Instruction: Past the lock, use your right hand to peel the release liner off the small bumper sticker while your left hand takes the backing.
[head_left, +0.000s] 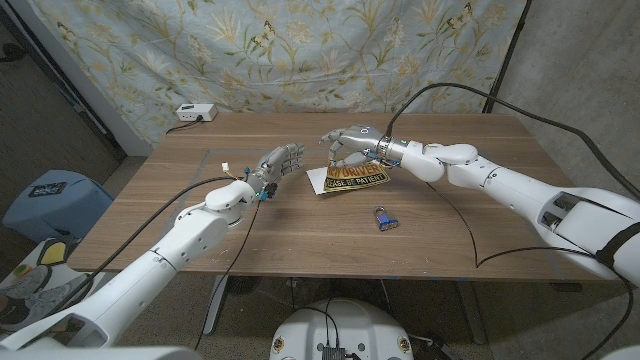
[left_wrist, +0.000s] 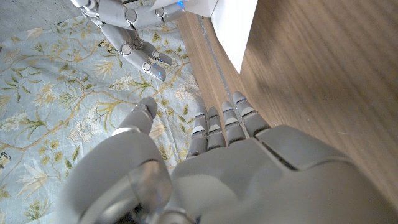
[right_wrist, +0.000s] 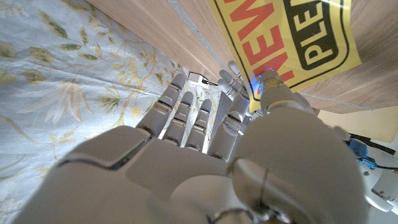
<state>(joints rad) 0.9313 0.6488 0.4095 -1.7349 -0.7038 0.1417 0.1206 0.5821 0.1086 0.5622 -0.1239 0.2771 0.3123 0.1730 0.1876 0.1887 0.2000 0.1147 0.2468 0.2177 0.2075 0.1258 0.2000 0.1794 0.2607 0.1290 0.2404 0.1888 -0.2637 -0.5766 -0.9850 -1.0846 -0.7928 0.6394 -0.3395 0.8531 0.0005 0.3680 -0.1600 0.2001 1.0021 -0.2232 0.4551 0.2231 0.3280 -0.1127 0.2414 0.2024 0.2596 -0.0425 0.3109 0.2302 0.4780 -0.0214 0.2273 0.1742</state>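
Right robot hand raised over the tabletop, fingers curled down, pinching the upper edge of the yellow bumper sticker. Sticker hanging tilted, white liner showing behind it. Left robot hand just beside, fingers straight and close together, holding nothing. Blue padlock nearer the robot.

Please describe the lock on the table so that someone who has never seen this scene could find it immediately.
Start at the wooden table and find the yellow sticker that the right hand holds near the middle. The lock lies on bare wood just nearer the robot than that sticker, slightly toward its right. It is small and blue with a metal shackle, the only blue thing on the tabletop.
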